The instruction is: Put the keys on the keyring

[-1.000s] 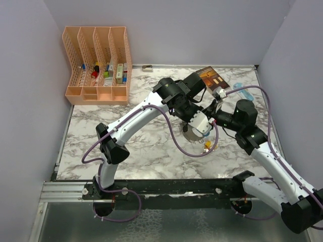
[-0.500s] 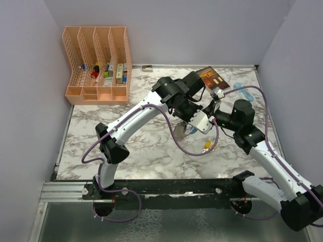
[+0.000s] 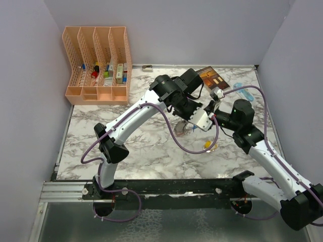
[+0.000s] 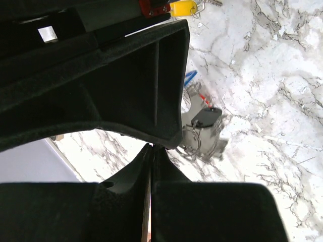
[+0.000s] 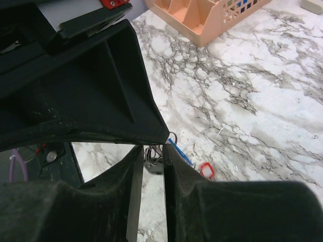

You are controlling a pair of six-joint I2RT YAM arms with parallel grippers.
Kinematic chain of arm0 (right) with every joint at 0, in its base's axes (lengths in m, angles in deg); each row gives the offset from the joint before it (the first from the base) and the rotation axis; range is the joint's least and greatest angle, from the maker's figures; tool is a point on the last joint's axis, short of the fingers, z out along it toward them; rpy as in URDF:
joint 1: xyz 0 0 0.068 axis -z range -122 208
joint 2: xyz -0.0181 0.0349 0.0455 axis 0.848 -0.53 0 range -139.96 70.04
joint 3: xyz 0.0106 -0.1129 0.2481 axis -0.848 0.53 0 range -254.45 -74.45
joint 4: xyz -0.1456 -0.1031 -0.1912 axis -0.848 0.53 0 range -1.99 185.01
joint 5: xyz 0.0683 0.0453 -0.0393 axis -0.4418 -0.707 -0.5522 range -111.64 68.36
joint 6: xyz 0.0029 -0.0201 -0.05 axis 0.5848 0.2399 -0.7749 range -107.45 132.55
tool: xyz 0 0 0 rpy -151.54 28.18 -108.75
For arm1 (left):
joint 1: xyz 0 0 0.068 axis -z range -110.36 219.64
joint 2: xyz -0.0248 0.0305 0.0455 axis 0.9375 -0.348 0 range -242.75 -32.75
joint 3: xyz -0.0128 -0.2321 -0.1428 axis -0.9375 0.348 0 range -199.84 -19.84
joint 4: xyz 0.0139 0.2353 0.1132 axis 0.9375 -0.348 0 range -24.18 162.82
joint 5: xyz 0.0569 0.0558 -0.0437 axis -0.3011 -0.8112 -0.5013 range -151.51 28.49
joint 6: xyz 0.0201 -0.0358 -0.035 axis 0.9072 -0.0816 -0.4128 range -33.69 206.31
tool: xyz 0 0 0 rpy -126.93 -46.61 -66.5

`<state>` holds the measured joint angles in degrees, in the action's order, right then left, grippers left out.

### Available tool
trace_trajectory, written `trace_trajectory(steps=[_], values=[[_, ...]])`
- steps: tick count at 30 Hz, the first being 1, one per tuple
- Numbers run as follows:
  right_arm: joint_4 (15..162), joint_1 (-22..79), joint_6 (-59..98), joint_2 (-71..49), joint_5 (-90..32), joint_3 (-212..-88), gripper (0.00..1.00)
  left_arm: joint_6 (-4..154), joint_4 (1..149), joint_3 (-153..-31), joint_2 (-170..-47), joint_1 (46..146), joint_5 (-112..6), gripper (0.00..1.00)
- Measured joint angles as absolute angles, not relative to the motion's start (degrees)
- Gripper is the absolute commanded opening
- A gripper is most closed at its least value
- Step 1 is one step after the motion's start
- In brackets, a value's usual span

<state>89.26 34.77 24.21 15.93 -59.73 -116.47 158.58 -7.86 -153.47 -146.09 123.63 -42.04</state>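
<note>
The keyring (image 3: 183, 129) was seen hanging in the air above the marble tabletop (image 3: 146, 151), near its middle, beneath both arms' tips. The left gripper (image 4: 151, 150) was pressed fully closed, with the keyring held between its fingers. The right gripper (image 5: 153, 148) was held slightly parted, with the keyring visible just beyond it.

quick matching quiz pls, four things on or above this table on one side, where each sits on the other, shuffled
Things:
1 peach organizer
2 book
3 keyring
4 yellow tag

Places:
a above the middle of the table
b far left corner
c nearest the arm bases of the four
d far edge, right of centre

Pairs: 1-b, 2-d, 3-a, 4-c
</note>
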Motion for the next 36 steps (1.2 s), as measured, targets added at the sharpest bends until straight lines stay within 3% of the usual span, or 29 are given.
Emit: trace_trajectory(steps=[11, 24, 36], values=[[89.02, 34.75, 23.62, 15.91, -61.45, -116.47, 0.02, 158.6, -8.08, -153.42, -145.85, 123.59, -42.06, 0.0], [88.02, 34.75, 23.4, 17.94, -61.12, -114.98, 0.02, 156.92, -7.21, -153.47, -145.41, 123.31, -41.98, 0.24], [87.56, 34.73, 23.43, 20.8, -58.85, -114.18, 0.02, 154.97, -3.8, -155.89, -142.37, 118.06, -39.35, 0.26]])
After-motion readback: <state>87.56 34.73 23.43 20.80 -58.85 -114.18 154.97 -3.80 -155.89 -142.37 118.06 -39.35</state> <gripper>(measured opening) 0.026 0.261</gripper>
